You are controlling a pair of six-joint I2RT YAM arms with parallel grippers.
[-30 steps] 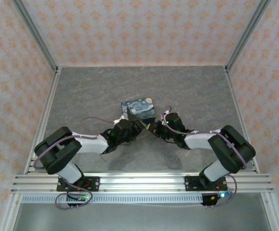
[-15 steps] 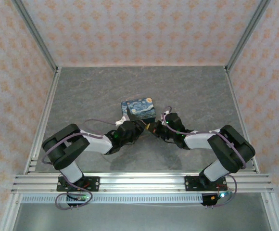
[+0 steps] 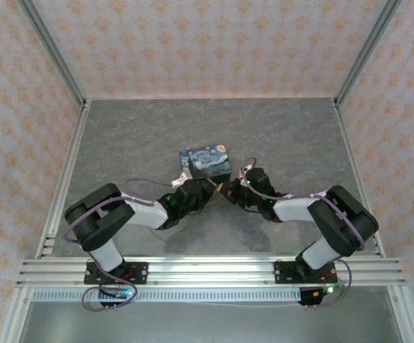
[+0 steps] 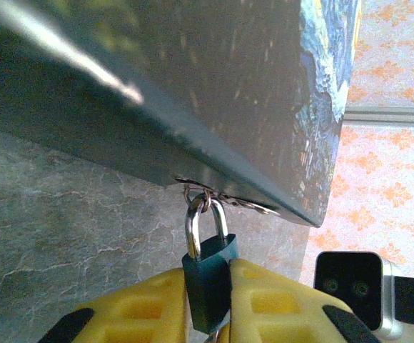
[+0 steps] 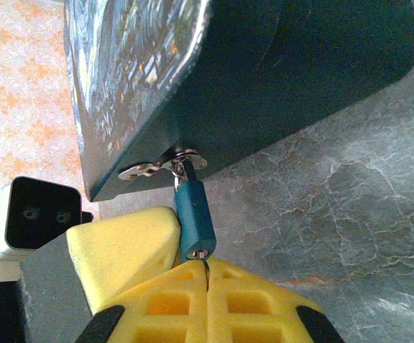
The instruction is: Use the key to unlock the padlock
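One padlock (image 4: 207,275), one starry-night box (image 3: 205,161), two grippers. The padlock hangs from the hasp (image 5: 157,166) on the box's 6 o'clock side. The left gripper (image 4: 214,304) comes in from 8 o'clock and is clamped on its body, while the right gripper (image 5: 207,275) comes from 4 o'clock, pinched tight just under its keyhole end. Grey marbled table (image 3: 285,136) below, floral-papered walls (image 3: 207,43) around

We saw a grey, marble-veined table (image 3: 121,143) framed by aluminium rails along its sides and near edge. Directly on it lay one rectangular box (image 3: 205,161), printed with a blue-and-yellow starry night. It sat painted face up near the middle, turned slightly askew to the table's edges.
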